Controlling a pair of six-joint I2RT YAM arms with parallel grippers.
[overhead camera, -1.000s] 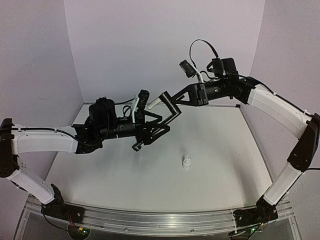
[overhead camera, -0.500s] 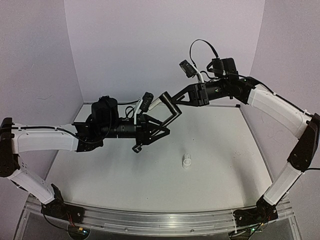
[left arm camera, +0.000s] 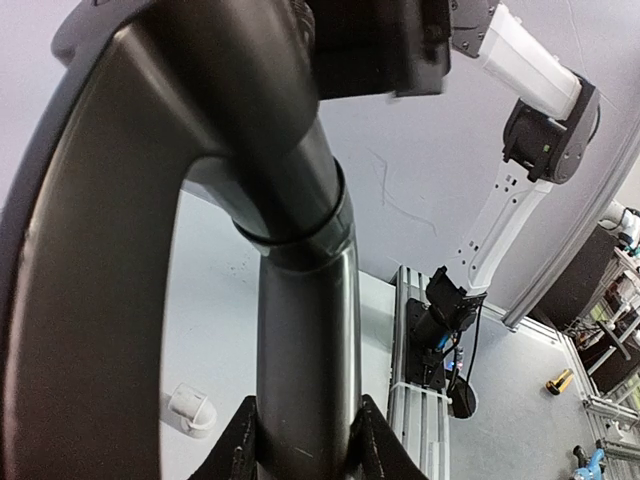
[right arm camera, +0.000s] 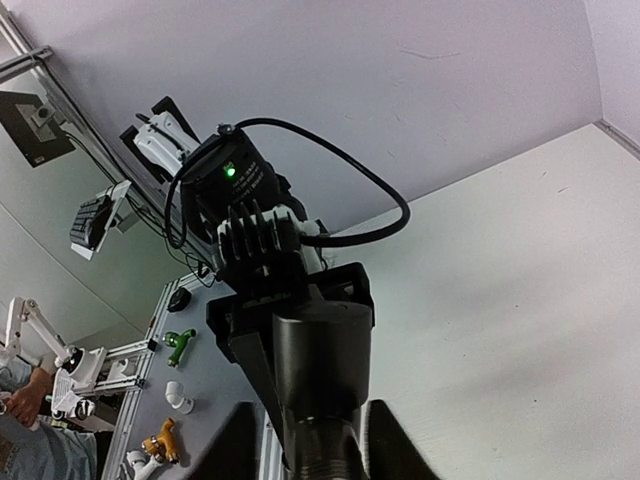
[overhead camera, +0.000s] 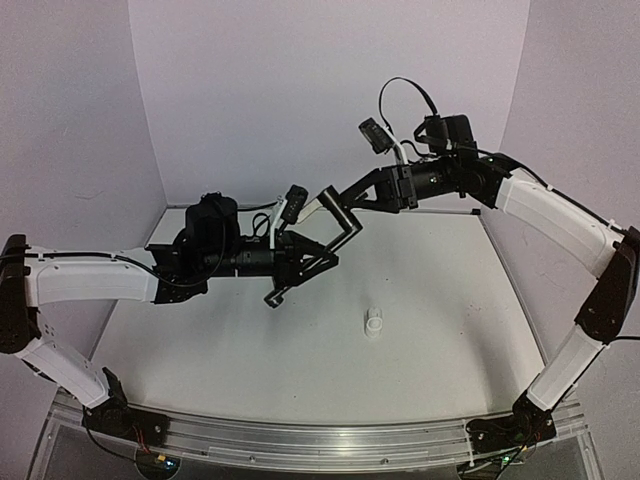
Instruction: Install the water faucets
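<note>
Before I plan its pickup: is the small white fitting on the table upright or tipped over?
Tipped over: the white fitting lies on its side on the table, its round end facing the front.

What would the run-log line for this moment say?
black pipe: mid-air between the arms | left gripper: shut on black pipe | right gripper: around black pipe, grip unclear | white fitting: on table, untouched

pipe (overhead camera: 343,208) sits above worktop (overhead camera: 450,300), mid-rear; fitting (overhead camera: 373,323) on worktop, in front, slightly right of pipe
</note>
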